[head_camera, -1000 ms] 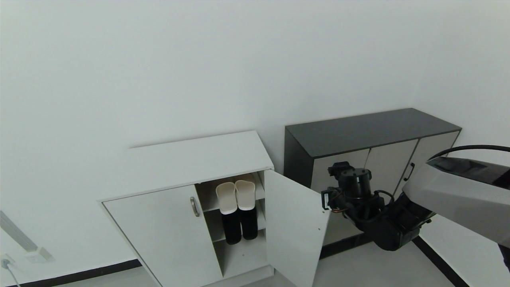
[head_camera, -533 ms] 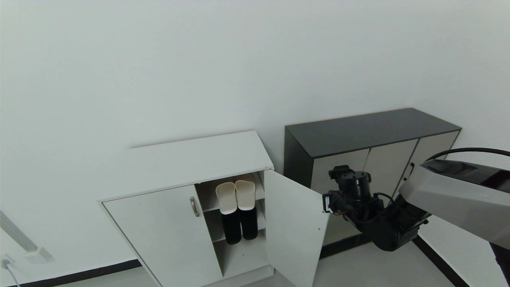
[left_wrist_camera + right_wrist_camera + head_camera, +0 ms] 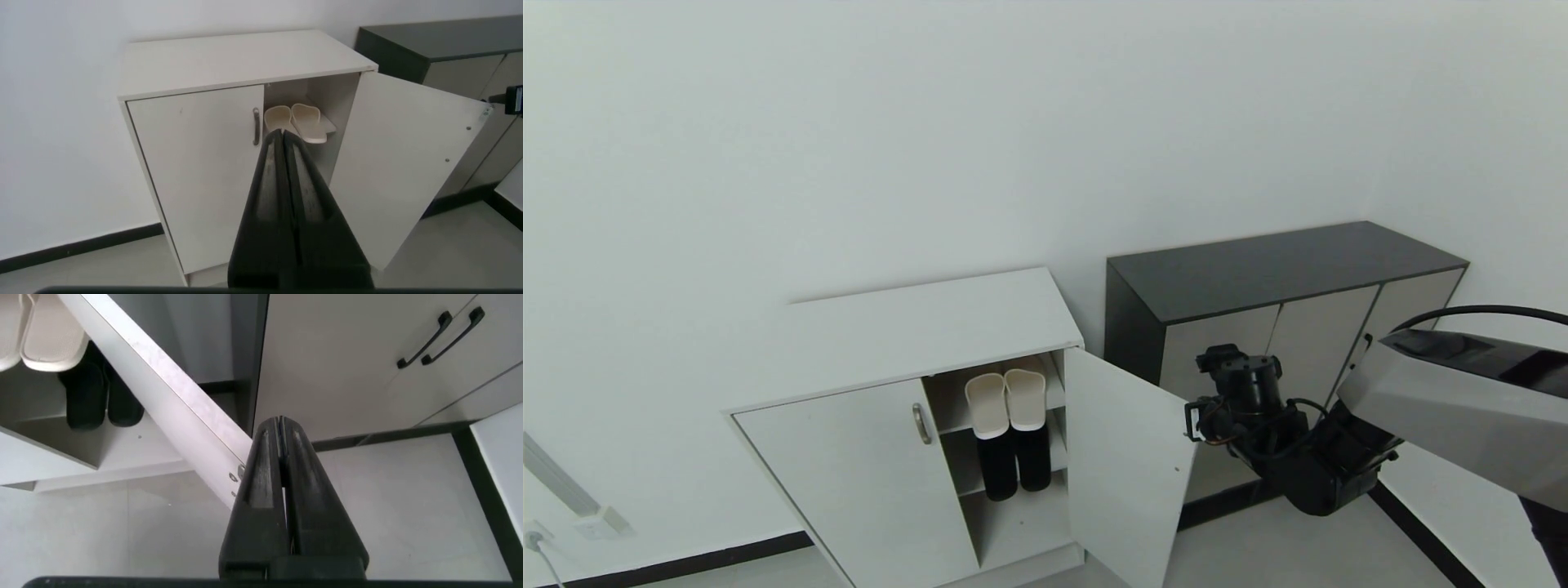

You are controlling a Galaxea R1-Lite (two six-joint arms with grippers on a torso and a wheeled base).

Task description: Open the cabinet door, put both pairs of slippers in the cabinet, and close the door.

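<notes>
- White two-door laminate cabinet: stands against the wall, with both pairs of slippers inside.
- Pair of cream slippers: on the upper shelf, ends overhanging its front edge.
- Pair of black slippers: on the shelf directly beneath the cream pair.
- Open right-hand door: a white panel hinged on the cabinet's right side and swung out towards the robot. Its free upright edge faces the right arm.
- Right gripper: fingers pressed together, empty. The tips are at the door's free edge; contact cannot be told. It is the nearer arm, and the closing push likely runs leftward, back to the cabinet front.
- Left gripper: fingers pressed together, empty, well apart before the cabinet.
- Closed left-hand door: carries a grey bar handle.
- Dark-topped grey-fronted sideboard: just beside the cabinet, behind the right arm.
- Risk: the overhanging cream slippers may catch the closing door.
</notes>
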